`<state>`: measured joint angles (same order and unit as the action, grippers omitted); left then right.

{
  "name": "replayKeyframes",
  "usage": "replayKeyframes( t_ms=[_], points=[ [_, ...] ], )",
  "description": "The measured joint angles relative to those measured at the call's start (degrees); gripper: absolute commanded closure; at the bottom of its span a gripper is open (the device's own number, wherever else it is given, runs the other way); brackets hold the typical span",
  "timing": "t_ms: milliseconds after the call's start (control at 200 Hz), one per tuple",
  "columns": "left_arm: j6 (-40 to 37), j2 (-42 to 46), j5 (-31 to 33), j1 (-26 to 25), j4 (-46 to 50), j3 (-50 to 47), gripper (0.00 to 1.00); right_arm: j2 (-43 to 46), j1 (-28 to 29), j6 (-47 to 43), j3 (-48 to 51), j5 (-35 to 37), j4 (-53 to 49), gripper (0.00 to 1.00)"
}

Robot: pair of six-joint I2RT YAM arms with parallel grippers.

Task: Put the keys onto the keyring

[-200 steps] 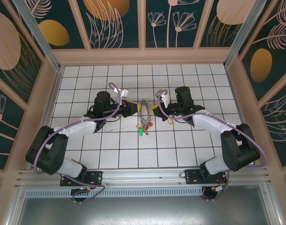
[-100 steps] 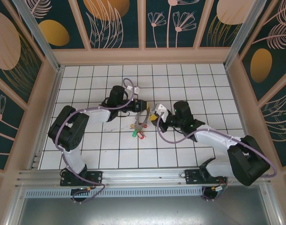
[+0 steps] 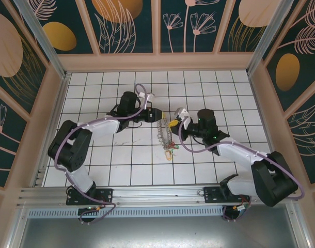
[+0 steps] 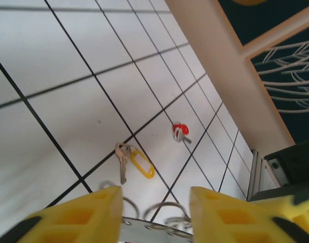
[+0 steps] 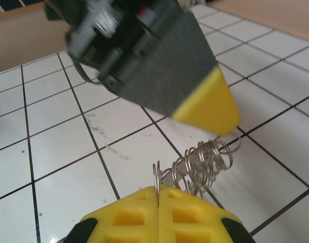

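On white tiled surface point(image 3: 121, 165), keyring point(image 3: 164, 133) strung midway between arms, pinched in fully closed right end effector point(image 5: 158, 195), left end effector point(image 4: 153, 196) part open astride its coils, yellow-tagged key point(image 4: 129, 161) and red key point(image 4: 180, 131) loose nearby; probably best: hold ring firm, grasp key by head.

**Change over the last second, top view.**
- **Left arm:** its elbow has swung in from the near-left corner. The left fingers point(image 4: 78, 215) have advanced rightward to the far end of the ring point(image 3: 164, 135), and their gap has narrowed and then widened again.
- **Right arm:** the right fingers point(image 3: 172, 124) dipped toward the near edge, then returned beside the ring's far end.
- **Ring:** earlier a compact oval between the two arms, it is still an open oval running toward the near edge.
- **Keys:** the red and green heads are still below the oval. A yellow-tagged key point(image 3: 169, 153) now lies at the oval's near end.
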<state>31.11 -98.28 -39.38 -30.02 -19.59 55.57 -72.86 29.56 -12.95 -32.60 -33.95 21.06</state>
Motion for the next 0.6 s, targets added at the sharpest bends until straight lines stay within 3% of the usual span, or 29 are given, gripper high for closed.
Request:
replayKeyframes(
  t_ms=[335, 601],
  points=[
    [-4.76, 15.91, 10.08, -2.64, 0.04, -11.15, 0.43, -3.54, -0.66, 10.49, -5.49, 4.07, -6.73, 1.00],
    [-6.10, 14.08, 18.49, -12.48, -0.15, -13.35, 0.40, -4.37, -0.66, 17.51, -6.93, 5.64, -7.87, 1.00]
  ],
)
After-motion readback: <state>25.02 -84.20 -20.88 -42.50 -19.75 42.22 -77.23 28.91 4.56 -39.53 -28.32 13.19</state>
